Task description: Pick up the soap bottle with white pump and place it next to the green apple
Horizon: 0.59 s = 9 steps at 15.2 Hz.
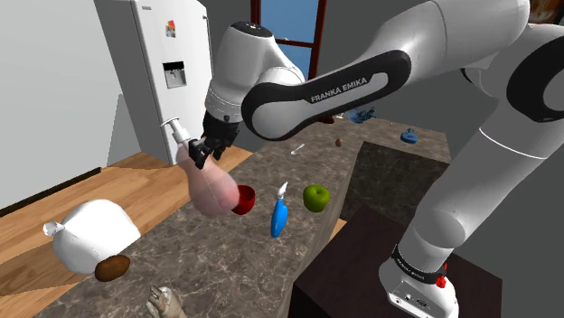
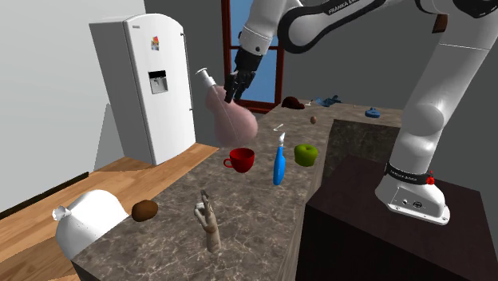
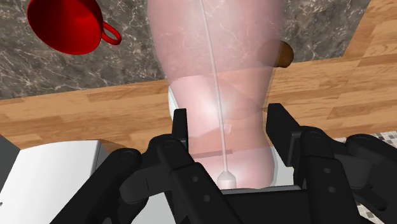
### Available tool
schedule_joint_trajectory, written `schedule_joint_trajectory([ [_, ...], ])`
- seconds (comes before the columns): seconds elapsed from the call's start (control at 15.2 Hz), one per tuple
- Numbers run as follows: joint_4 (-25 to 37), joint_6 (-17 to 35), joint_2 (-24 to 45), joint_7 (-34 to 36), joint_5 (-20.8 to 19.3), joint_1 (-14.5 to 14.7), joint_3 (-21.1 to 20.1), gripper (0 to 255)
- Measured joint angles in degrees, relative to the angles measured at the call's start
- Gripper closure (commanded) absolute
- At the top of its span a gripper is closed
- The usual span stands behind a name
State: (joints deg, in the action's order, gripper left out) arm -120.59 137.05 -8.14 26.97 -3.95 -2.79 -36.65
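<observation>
Jaws of our gripper (image 1: 201, 155) clamp the pink soap bottle (image 1: 215, 188) below its white pump (image 1: 172, 128); we hold it tilted above the counter (image 1: 226, 262), near the red cup (image 1: 244, 201), apart from the green apple (image 1: 314, 197).

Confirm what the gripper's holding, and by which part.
The pink soap bottle, held in the air. The gripper has its jaws clasped on the bottle's narrow upper body, just below the white pump.

White arm (image 1: 470, 172), dark joints (image 1: 298, 101), black tool (image 1: 204, 150)

Two exterior views across one countertop (image 1: 226, 262)
</observation>
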Motion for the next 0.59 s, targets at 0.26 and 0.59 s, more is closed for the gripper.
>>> schedule_joint_trajectory([
  [0.26, 2.30, -3.00, -0.89, -1.02, 1.03, 0.12, 0.43, 255],
  [0.59, 5.42, -6.75, -1.69, -1.91, 1.89, 0.20, 0.84, 255],
])
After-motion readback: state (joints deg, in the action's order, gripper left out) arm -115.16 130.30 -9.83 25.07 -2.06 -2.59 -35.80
